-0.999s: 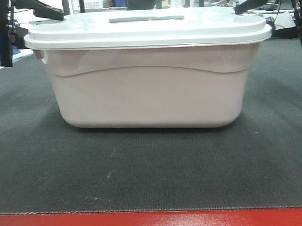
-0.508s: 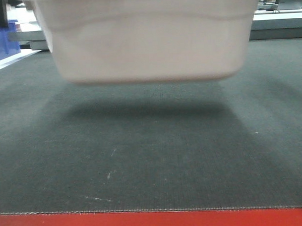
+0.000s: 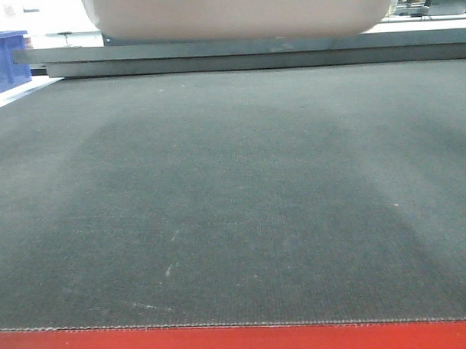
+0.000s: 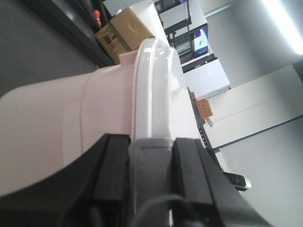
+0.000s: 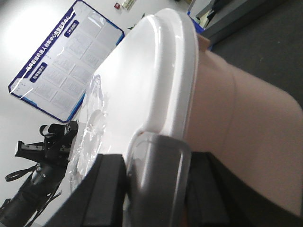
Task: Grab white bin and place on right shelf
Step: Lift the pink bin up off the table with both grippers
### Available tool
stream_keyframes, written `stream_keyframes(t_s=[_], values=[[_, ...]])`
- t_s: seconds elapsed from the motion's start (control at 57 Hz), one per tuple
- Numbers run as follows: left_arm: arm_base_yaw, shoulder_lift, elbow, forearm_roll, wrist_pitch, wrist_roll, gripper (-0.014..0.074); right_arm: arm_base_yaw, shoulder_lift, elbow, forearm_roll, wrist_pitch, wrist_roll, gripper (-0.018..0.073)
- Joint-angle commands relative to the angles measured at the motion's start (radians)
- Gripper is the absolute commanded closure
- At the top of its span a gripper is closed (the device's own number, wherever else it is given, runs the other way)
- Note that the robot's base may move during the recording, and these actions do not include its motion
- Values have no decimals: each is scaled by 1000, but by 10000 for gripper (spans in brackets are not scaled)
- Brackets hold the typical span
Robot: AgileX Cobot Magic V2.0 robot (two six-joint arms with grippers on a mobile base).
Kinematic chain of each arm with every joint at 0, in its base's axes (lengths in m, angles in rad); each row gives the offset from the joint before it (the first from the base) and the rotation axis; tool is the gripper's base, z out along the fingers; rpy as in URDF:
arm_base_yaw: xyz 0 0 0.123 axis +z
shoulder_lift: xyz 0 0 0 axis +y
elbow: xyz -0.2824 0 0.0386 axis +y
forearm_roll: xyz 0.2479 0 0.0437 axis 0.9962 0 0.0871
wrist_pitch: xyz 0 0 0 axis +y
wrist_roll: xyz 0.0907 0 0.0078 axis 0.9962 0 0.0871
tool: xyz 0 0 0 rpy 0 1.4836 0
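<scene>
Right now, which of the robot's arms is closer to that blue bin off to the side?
Left, most likely. The blue bin sits far left; the left fingers grip the white bin's end on that side, the right fingers its opposite end.

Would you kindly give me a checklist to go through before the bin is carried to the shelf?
1. Grip of left hand on bin rim: ok.
2. Grip of right hand on the opposite rim: ok.
3. Bin clear of mat: ok.
4. Bin's lid on: ok.
5. Space on shelf: cannot tell, not in view.
</scene>
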Motion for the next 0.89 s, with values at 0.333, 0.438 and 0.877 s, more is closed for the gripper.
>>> stream_keyframes(t_s=[0.333, 0.438, 0.877], values=[[-96, -74, -44, -72, 300, -17, 722, 32, -124, -34, 178, 293, 5, 498], [-96, -74, -44, -72, 300, -17, 722, 32, -124, -34, 179, 279, 5, 498], [-96, -74, -44, -72, 290, -17, 722, 32, -124, -34, 180, 189, 5, 498]])
